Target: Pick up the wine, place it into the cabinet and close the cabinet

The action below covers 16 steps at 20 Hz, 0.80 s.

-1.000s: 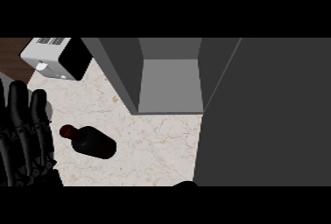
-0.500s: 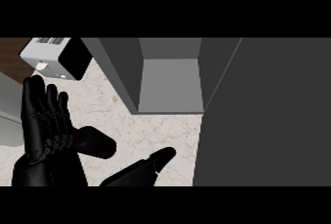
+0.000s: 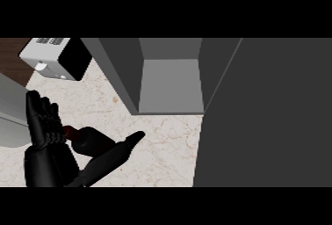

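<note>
Lying on its side on the marble table (image 3: 168, 145), near the table's left part and toward its near edge, the wine (image 3: 91, 139) is being shown as a dark bottle with a red cap end pointing left. It is being flanked by the fingers and thumb of the left hand. The left hand (image 3: 44, 125) is being held upright just to the left of the wine, with its fingers straight and released, its palm turned toward the bottle; the red cap end is being partly covered by it, and whether it is touching the bottle cannot be told. The left hand's thumb is being stretched out across the near side of the wine, pointing up and to the right, lying against or just over the bottle's lower edge; nothing is being grasped by it. The cabinet (image 3: 170, 83) is being seen standing open at the far side of the table, its grey inner floor bare, with its large dark door (image 3: 266, 114) swung out along the right side. A toaster (image 3: 55, 57), white with a black side, is being seen at the far left corner of the table. A grey surface (image 3: 12, 110) is being seen at the left edge.
</note>
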{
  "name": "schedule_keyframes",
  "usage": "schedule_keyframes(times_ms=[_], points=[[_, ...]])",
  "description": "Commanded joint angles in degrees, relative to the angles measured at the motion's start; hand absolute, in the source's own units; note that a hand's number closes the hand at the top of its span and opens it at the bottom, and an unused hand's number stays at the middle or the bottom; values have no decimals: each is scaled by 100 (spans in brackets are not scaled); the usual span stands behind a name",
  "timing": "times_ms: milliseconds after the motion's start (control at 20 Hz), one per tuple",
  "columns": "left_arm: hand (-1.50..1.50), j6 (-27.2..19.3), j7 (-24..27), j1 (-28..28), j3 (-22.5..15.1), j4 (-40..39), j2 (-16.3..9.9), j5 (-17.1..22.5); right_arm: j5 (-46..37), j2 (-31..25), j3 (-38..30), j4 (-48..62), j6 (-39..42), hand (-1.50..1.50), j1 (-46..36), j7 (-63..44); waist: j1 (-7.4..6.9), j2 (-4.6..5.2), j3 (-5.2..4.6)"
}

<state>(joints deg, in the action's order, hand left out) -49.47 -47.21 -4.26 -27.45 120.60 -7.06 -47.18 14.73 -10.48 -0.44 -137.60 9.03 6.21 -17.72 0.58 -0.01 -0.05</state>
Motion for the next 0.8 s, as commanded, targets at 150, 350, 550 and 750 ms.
schedule_keyframes(times_ms=[150,350,550,750], points=[[-150,-740,1076,561,108,-379,-211,1025,929,6,-389,-444,218,-150,193,-213,-18,-5,2],[-150,-1189,2222,1124,-3,-684,-554,2071,588,159,-6,-763,256,-150,462,-320,-12,-10,-9],[-150,-1202,2935,1145,37,-1102,-427,2602,987,80,-300,-518,258,-150,100,-440,-32,-3,-5],[-150,-924,3802,1304,545,-1242,-664,3741,939,210,-277,-472,501,-150,465,-122,-21,-8,-5]])
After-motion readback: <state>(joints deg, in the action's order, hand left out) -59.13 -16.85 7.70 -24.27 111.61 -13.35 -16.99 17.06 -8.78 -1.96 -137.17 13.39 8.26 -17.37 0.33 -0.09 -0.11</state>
